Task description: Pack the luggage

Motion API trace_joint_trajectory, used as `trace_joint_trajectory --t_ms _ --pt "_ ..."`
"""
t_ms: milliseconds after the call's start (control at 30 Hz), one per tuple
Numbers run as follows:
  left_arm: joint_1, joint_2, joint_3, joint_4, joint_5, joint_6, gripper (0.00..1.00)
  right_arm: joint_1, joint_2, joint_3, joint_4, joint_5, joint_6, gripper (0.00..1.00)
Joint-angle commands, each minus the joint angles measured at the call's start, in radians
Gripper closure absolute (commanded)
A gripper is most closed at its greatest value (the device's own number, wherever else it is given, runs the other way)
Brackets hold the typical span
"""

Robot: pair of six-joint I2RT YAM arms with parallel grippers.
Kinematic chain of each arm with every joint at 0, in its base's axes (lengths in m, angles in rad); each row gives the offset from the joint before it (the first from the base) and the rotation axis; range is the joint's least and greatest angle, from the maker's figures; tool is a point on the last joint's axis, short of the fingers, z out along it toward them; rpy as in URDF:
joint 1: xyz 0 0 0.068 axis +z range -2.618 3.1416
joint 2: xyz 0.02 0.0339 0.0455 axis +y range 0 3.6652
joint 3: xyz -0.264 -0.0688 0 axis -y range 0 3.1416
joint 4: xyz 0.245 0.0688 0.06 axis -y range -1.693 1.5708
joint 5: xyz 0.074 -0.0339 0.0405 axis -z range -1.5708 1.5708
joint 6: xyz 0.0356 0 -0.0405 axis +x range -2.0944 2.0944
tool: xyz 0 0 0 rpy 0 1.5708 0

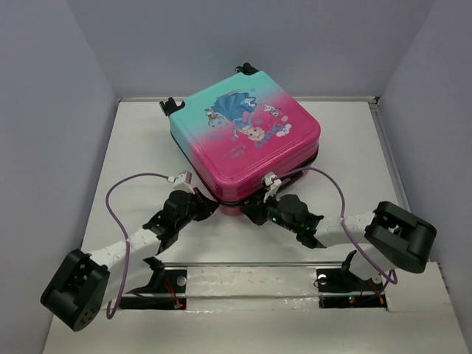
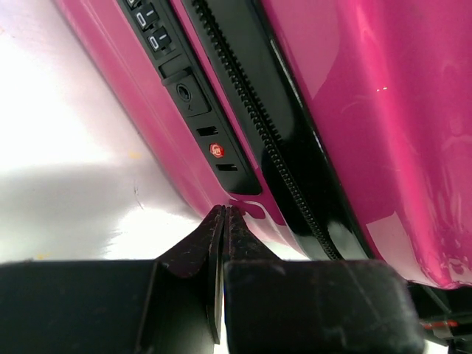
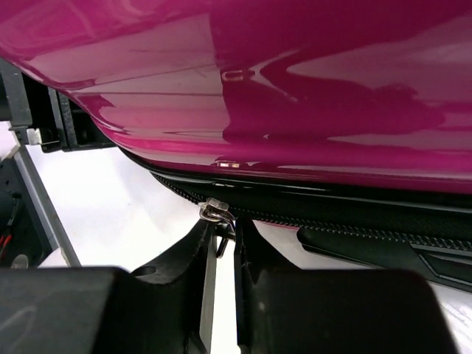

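The luggage (image 1: 243, 133) lies flat and closed on the table, teal at the far end and pink toward me, with the princess print facing up. My left gripper (image 1: 209, 209) is shut with nothing in it. Its tips (image 2: 224, 210) press against the pink side wall (image 2: 383, 110), just below the black combination lock panel (image 2: 188, 96). My right gripper (image 1: 258, 210) is at the near front edge. Its jaws (image 3: 225, 225) have closed to a narrow slit around the metal zipper pull (image 3: 222, 242), which hangs from the slider (image 3: 216, 211) on the black zipper band.
The white table (image 1: 133, 147) is boxed in by pale walls on the left, back and right. A taped strip (image 1: 251, 276) and the two arm bases run along the near edge. Black wheels and trim (image 1: 169, 105) stick out at the luggage's far corners.
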Motion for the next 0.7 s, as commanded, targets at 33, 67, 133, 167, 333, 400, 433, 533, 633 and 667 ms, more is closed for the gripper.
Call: trace_joint_trajectory --t_ms 33,67,133,167,333,400,433,533,633,667 --pt "-0.02 0.034 0.105 0.104 -0.005 0.034 0.9 -0.005 -0.007 -0.039 0.266 0.024 0.023 0.93" --pt "-0.025 0.051 0.116 0.106 -0.006 0.044 0.9 -0.005 -0.033 -0.049 0.245 0.015 0.033 0.93" --pt "-0.034 0.069 0.151 0.109 -0.013 0.048 0.9 0.034 -0.067 -0.043 0.159 0.018 0.03 0.93" --pt "-0.046 0.089 0.162 0.118 -0.017 0.049 0.9 0.057 -0.084 -0.028 0.086 0.03 0.029 0.93" --pt "-0.097 0.19 0.279 0.176 -0.039 0.038 0.9 0.257 -0.082 0.139 -0.364 0.17 0.007 0.93" --pt "-0.129 0.256 0.319 0.202 -0.039 0.037 0.9 0.336 -0.064 0.187 -0.479 0.21 0.03 0.93" --pt "-0.14 0.3 0.36 0.205 -0.039 0.037 0.9 0.358 -0.044 0.231 -0.514 0.237 0.044 0.93" --pt "-0.168 0.354 0.431 0.218 -0.023 0.054 0.9 0.421 -0.007 0.286 -0.565 0.288 0.095 0.93" --pt "-0.175 0.37 0.484 0.141 -0.031 0.112 0.88 0.421 0.005 0.256 -0.527 0.436 0.147 0.93" --pt "-0.166 0.339 0.478 0.103 -0.039 0.139 0.85 0.41 -0.018 0.247 -0.518 0.472 0.158 0.93"
